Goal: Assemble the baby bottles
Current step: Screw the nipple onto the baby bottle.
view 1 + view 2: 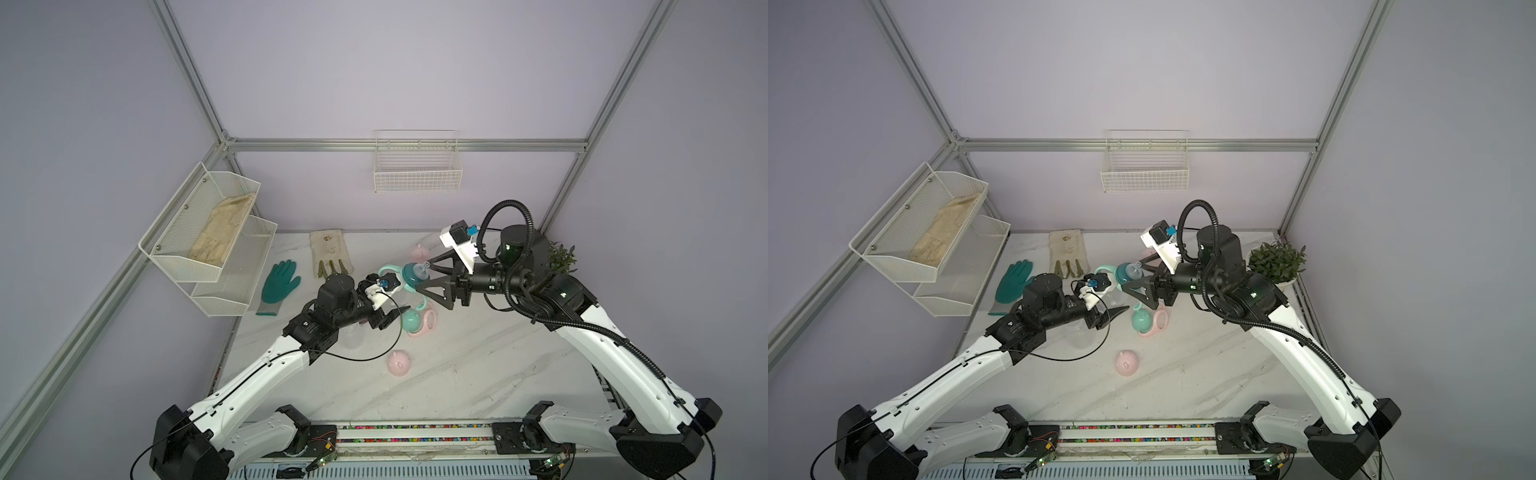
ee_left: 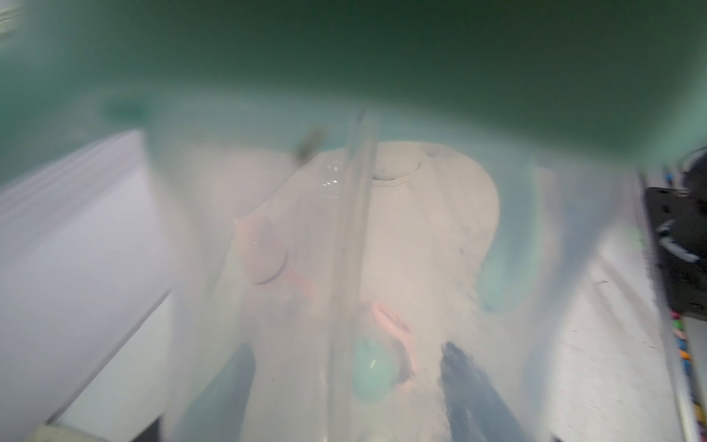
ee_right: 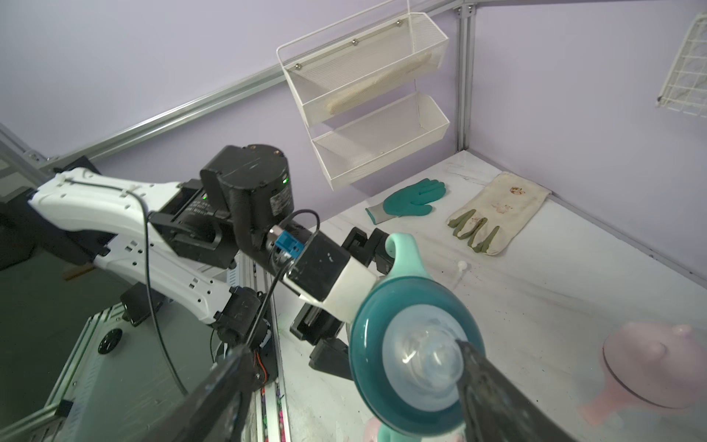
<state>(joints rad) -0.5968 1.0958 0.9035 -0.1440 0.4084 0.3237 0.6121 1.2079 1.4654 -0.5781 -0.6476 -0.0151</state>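
Presently the mint bottle is held off the table, lying roughly level above the far middle of it. The left gripper is clenched on its clear body, and the left wrist view shows the bottle close up, with the table and pink and mint parts seen through the clear plastic. The right gripper is released. Its jaws stand wide to either side of the teal collar. One fingertip is at the nipple, but contact cannot be confirmed.

Assessment: the collar is being tightened, and this is a pause between grips. The next closure should land on the hard collar rim, not the soft nipple. The wrist should line up with the bottle's axis, and the left grip should stay firm so the body does not turn with the collar.

Containers:
- The held bottle shows no contents.
- A second clear bottle stands under the left forearm; nothing is seen in it.
- The wall rack has a pale glove in its upper tier and nothing visible in the lower.
- The wire basket on the back wall shows nothing inside.
- The white pot in the far corner holds a green plant.
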